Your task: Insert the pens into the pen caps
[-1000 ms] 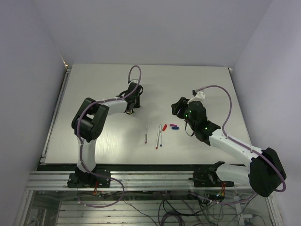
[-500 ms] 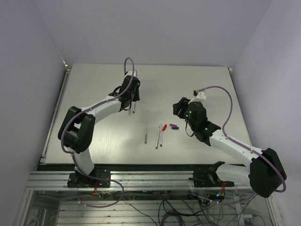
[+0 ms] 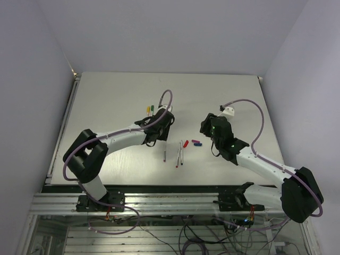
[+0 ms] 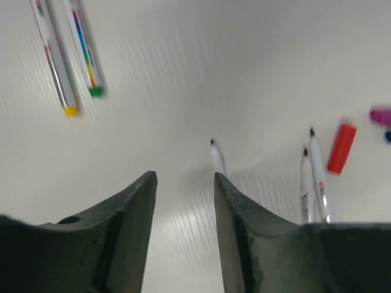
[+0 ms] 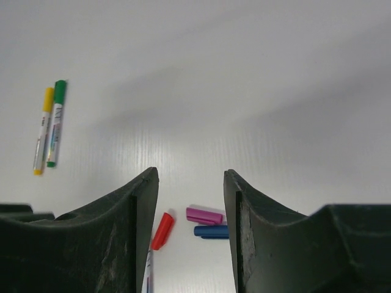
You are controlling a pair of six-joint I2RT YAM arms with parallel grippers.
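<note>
Three uncapped pens (image 4: 317, 171) lie roughly parallel on the worktop (image 3: 106, 106), long axes running near to far, nibs pointing far. Red, purple and blue caps (image 4: 341, 146) rest just right of them. The left pincer (image 4: 183, 177) and right pincer (image 5: 186, 174) hover released, grasping nothing.

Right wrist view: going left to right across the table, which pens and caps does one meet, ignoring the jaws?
In order: yellow pen → green pen → red cap → purple cap. The blue cap lies directly below the purple one, so its place is left out.
</note>
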